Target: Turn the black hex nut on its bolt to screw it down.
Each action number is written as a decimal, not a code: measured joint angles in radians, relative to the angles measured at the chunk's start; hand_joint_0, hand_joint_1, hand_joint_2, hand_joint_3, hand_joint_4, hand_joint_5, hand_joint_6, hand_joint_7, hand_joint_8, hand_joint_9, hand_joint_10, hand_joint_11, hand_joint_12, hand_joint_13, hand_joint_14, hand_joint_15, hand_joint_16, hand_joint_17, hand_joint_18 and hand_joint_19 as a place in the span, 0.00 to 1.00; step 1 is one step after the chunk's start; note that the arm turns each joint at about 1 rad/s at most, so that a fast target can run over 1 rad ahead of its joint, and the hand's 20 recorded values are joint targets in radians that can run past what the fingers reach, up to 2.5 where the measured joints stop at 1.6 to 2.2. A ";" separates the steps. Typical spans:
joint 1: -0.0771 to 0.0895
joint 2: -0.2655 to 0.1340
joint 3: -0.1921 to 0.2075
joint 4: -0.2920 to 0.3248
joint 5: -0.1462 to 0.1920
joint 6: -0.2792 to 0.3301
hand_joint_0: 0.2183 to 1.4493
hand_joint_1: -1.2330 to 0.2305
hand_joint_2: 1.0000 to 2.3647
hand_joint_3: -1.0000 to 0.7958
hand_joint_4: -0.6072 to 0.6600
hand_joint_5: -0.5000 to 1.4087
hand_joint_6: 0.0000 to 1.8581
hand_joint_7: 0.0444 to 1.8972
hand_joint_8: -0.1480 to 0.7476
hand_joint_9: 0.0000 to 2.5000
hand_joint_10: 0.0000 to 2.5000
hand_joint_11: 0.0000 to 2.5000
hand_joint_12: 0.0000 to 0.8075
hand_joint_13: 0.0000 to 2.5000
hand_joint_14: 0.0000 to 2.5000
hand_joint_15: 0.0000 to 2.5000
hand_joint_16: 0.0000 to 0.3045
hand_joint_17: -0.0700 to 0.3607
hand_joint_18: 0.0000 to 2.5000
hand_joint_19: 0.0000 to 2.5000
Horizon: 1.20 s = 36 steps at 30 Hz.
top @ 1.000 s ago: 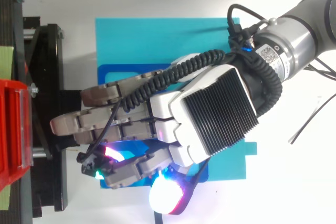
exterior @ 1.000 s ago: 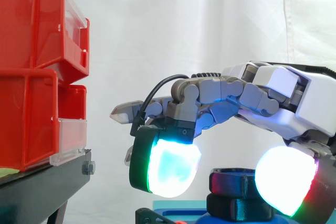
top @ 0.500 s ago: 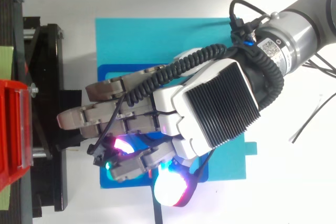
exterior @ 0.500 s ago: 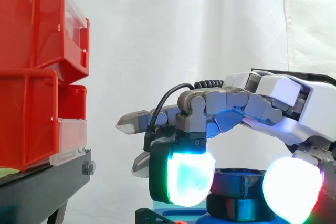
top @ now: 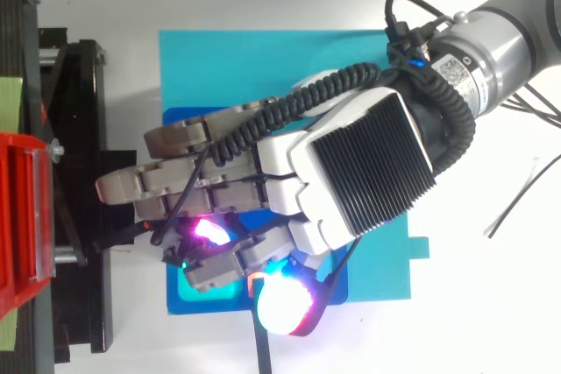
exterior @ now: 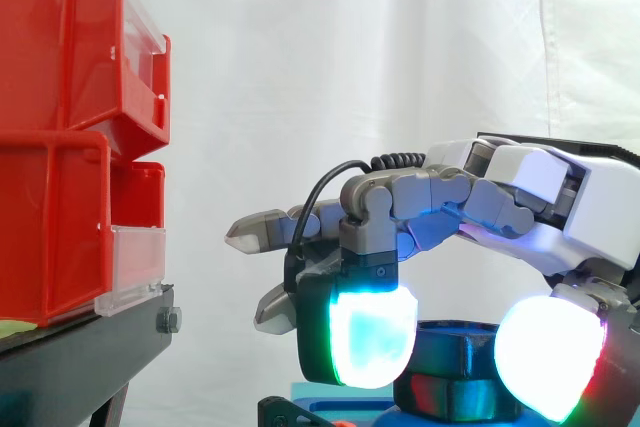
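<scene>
Here, the hand is pinching the black hex nut between curled fingers; squeezing evenly should avoid slipping while turning.

No legible text on any surface.

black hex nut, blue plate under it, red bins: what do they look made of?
The black hex nut is probably plastic, maybe printed: glossy black and thick-walled, with strong coloured reflections. The blue plate looks like plastic sheet: flat, even cyan, no glare. The red bins look like moulded plastic, slightly glossy, with clear front panels.
</scene>
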 measured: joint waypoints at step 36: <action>-0.042 0.000 -0.001 0.033 -0.046 0.000 0.17 0.75 0.00 0.28 0.64 0.24 0.31 0.79 0.42 0.33 0.00 0.00 0.45 0.20 0.00 0.00 0.18 0.46 0.24 0.22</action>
